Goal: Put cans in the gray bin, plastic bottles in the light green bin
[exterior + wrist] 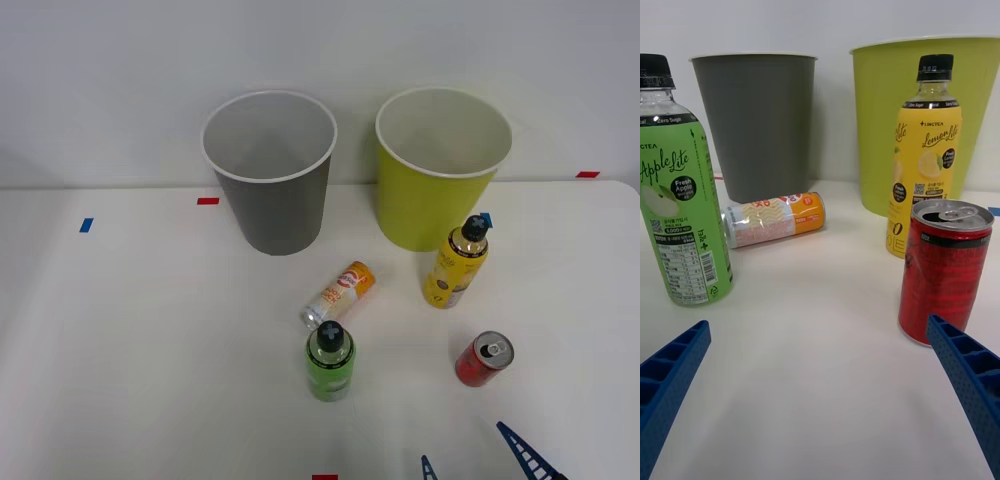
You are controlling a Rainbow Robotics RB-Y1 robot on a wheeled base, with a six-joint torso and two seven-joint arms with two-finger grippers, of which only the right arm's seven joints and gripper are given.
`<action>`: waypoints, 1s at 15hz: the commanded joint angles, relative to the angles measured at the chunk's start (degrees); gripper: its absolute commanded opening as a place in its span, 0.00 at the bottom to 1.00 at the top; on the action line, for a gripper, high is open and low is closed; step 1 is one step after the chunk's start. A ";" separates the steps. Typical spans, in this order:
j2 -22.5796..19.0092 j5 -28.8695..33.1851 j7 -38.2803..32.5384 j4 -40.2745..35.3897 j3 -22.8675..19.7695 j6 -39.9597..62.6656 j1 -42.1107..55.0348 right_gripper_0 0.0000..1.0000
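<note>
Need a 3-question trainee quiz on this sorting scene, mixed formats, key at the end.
1. True or false: the orange-and-white can stands upright.
2. Which item stands nearest the right gripper? A) green bottle B) red can C) yellow bottle
3. Fill in: the yellow bottle stands just in front of the ______ bin.

Key: 1. False, it lies on its side. 2. B. 3. Light green bin; the gray bin stands to its left in the front view.
</note>
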 commanded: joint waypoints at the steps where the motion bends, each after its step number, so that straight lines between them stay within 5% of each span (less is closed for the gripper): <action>1: 0.00 0.00 0.00 0.00 0.00 0.00 0.00 1.00; 15: 0.00 0.00 0.00 0.00 0.00 0.00 0.00 1.00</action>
